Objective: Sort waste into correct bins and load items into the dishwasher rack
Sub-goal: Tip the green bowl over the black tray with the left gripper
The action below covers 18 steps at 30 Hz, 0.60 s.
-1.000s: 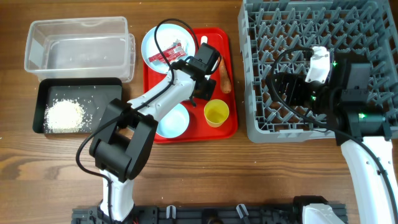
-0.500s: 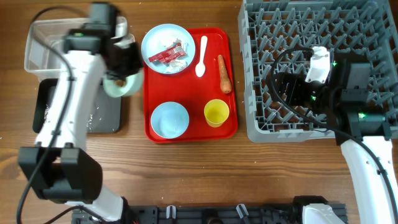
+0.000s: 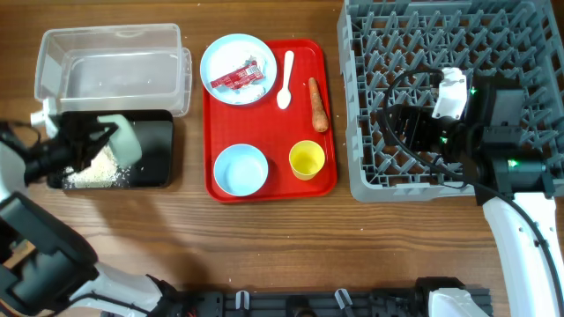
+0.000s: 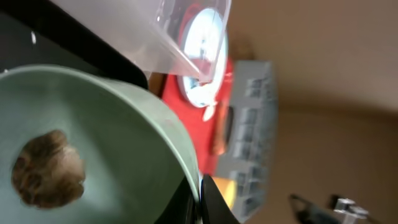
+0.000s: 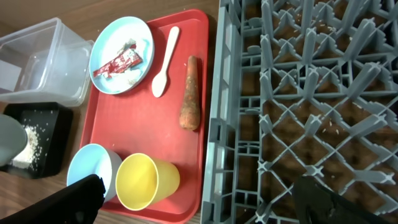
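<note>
My left gripper (image 4: pixel 200 202) is shut on the rim of a mint bowl (image 3: pixel 123 138), tilted over the black tray (image 3: pixel 157 167) that holds white rice (image 3: pixel 92 169). A brown food lump (image 4: pixel 46 169) lies inside the bowl (image 4: pixel 118 143). The clear tub (image 3: pixel 110 66) stands behind the tray. On the red serving tray (image 3: pixel 269 189) are a blue plate (image 3: pixel 234 69) with a red wrapper (image 3: pixel 238 76) and white paper, a white spoon (image 3: pixel 285 81), a carrot (image 3: pixel 317 104), a blue bowl (image 3: pixel 241 169) and a yellow cup (image 3: pixel 307 159). My right gripper (image 5: pixel 199 199) is open and empty above the grey dishwasher rack (image 3: pixel 441 97).
The rack (image 5: pixel 311 93) fills the right side of the table. The red tray's right edge lies close to the rack's left wall. Bare wood lies along the front of the table (image 3: pixel 291 246).
My left arm swung from the red tray to the far left, carrying the mint bowl over the black tray and tilting it. The right arm has not moved.
</note>
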{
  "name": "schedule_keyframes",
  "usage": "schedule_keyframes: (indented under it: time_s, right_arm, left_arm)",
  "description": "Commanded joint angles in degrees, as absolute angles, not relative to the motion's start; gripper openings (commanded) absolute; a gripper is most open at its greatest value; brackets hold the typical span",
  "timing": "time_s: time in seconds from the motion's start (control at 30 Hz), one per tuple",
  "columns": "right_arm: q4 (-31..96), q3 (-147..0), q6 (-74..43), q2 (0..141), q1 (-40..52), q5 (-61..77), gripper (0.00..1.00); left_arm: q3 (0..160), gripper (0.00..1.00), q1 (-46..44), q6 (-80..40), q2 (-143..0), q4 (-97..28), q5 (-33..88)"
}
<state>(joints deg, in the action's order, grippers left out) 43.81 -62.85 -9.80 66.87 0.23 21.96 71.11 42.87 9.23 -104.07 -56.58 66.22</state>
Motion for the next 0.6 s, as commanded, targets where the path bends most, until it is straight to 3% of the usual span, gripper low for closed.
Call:
schedule_keyframes:
  time_s: [0.0, 0.37, 0.57]
  right_arm:
    - [44.2, -64.2, -9.2, 67.2, 0.4, 21.4, 1.0]
    - [44.4, -64.2, -9.1, 67.2, 0.4, 22.0, 1.0]
    - [44.4, -64.2, -9.2, 67.2, 0.4, 22.0, 1.0]
  left_arm:
    - [65.1, 0.04, 46.0, 11.6, -107.9, -50.9, 90.5]
    - [64.8, 0.04, 46.4, 10.1, -109.5, -51.1, 90.3]
    - [66.6, 0.04, 40.7, 9.3, -99.4, -51.2, 87.8]
